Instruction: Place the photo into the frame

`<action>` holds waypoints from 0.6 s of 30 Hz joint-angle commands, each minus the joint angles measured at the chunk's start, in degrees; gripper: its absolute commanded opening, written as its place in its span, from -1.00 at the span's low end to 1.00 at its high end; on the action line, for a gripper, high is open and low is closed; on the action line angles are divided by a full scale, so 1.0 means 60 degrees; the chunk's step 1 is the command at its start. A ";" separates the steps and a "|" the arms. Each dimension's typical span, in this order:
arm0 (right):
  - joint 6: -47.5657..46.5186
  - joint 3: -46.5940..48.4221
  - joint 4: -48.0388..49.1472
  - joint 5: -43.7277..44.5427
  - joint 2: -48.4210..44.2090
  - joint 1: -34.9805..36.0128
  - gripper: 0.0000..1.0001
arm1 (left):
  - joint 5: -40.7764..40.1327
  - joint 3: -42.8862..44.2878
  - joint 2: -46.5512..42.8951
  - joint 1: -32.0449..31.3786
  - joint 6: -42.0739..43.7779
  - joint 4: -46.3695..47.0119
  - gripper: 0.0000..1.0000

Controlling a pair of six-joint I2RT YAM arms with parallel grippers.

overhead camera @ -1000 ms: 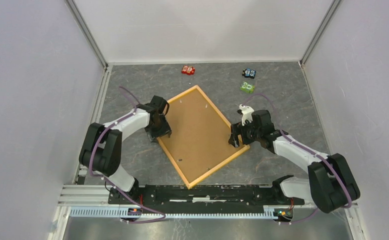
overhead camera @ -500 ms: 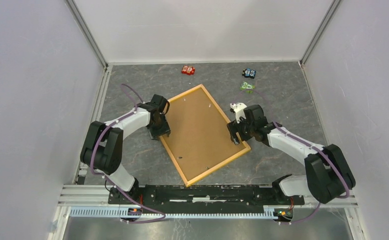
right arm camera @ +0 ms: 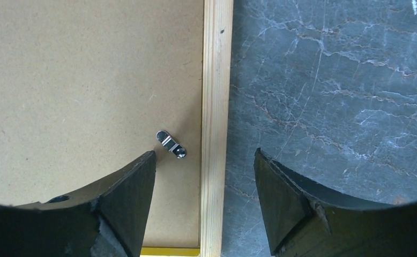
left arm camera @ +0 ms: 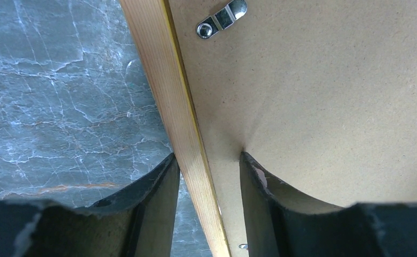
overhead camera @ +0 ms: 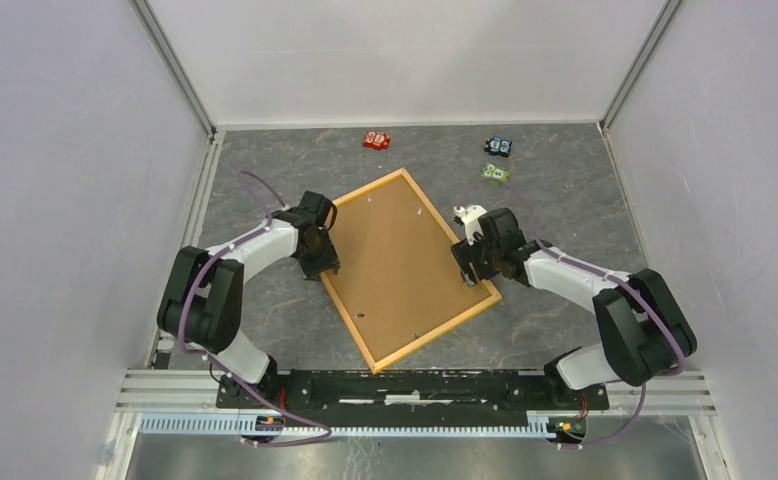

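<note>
Right gripper (right arm camera: 203,158) sliding inward, gaping astride frame (right arm camera: 217,80) rail; left gripper (left arm camera: 209,158) narrowing astride opposite rail, unclamped (backing board (left arm camera: 329,96) showing).

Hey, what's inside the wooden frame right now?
A brown backing board fills the frame, with small metal clips near its edges. Whether the photo lies beneath the board cannot be seen.

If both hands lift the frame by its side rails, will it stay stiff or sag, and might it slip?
Probably stiff: the frame is wooden rails around a flat backing board. Likely light, its rails being thin. It might slip: the left hand and right hand straddle narrow, smooth wood.
</note>
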 commanded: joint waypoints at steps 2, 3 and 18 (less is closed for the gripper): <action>0.0229 0.0451 0.0351 0.0607 0.0276 0.0027 0.37 | 0.0293 -0.0277 -0.0029 -0.0014 0.0336 0.0167 0.00; 0.0243 0.0492 0.0340 0.0646 0.0335 0.0028 0.33 | 0.0318 -0.0277 -0.0045 -0.0009 0.0327 0.0171 -0.01; 0.1195 0.0625 -0.0355 0.0991 0.0685 0.0175 -0.03 | 0.0370 -0.0314 -0.0123 -0.0007 0.0321 0.0187 -0.02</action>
